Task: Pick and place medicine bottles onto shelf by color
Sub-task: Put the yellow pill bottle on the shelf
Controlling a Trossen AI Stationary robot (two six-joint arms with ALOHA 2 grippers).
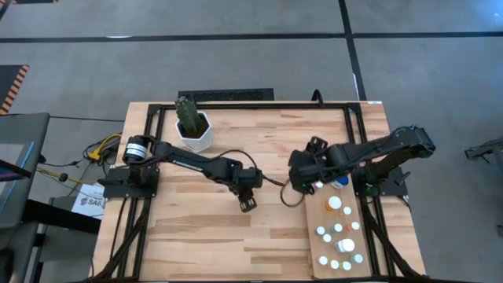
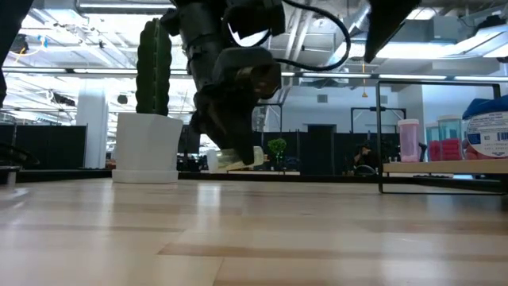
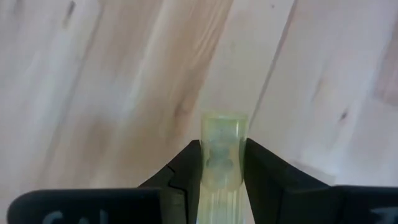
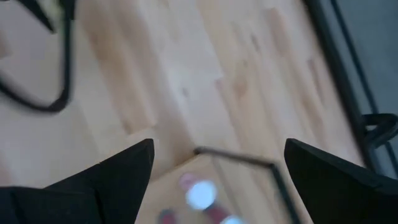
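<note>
Clamped between the left gripper's (image 3: 221, 171) two dark fingers is a small yellow-green bottle (image 3: 221, 155), pale and translucent, with its long axis running straight out along the fingers so that its flat end points ahead past the fingertips toward the planked tabletop (image 3: 112, 74). From above, that left gripper (image 1: 247, 203) sits near the middle of the table (image 1: 196, 244), at the end of an arm stretched out from the left side, and the bottle itself is too small to make out there. At table height the same gripper (image 2: 238, 155) hangs above the wood, and the pale bottle (image 2: 238, 159) shows at its lower end lying close to level, its long axis roughly sideways across that picture and clear of the tabletop. Over on the right, the right gripper (image 1: 302, 182) hovers just past the far end of the shelf (image 1: 314, 214), its fingers (image 4: 99, 180) spread wide apart with nothing between them. The shelf is a pale panel raised above the right part of the table, and the other medicine bottles (image 1: 339, 236) stand upright on it in a loose cluster, mostly white-capped seen from above, with a blue one (image 1: 340, 182) near the shelf's far end just beside the right arm. A white pot with a cactus (image 1: 192, 126) stands at the far left of the table, well apart from both grippers.
</note>
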